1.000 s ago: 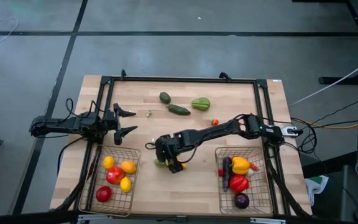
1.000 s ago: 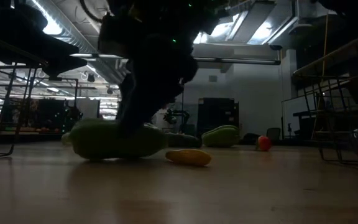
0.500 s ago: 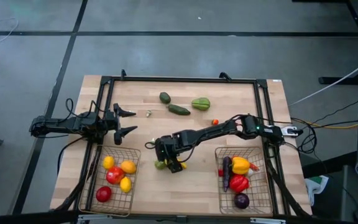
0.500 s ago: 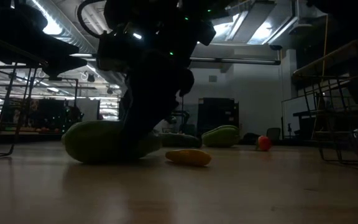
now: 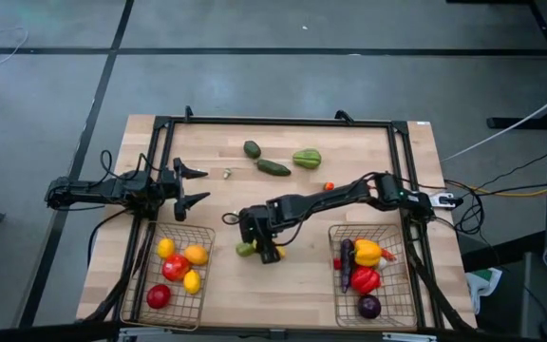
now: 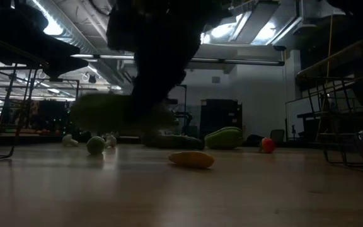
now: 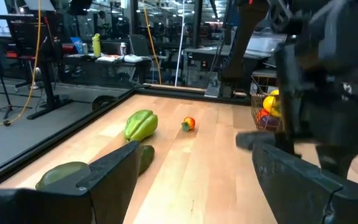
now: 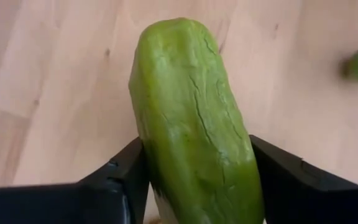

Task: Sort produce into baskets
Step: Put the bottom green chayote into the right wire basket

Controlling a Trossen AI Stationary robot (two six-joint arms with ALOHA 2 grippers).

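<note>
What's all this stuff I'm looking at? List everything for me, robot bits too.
Table: one, light wood, dark frame.
Left basket: one, dark wire, near left corner.
Right basket: one, dark wire, near right corner.
Fruit pieces: five, yellow, orange and red, in the left basket.
Vegetable pieces: at least six, purple, yellow, red and orange, in the right basket.
Dark green pieces: two, far side of the table.
Ribbed green piece: one, beside those.
Small tomato: one, red-orange, mid-table.
Yellow piece: one, table centre.
Green cucumber: one, lifted off the table.
Right gripper: centre, gripping the green cucumber.
Left gripper: open, at the left edge.
</note>
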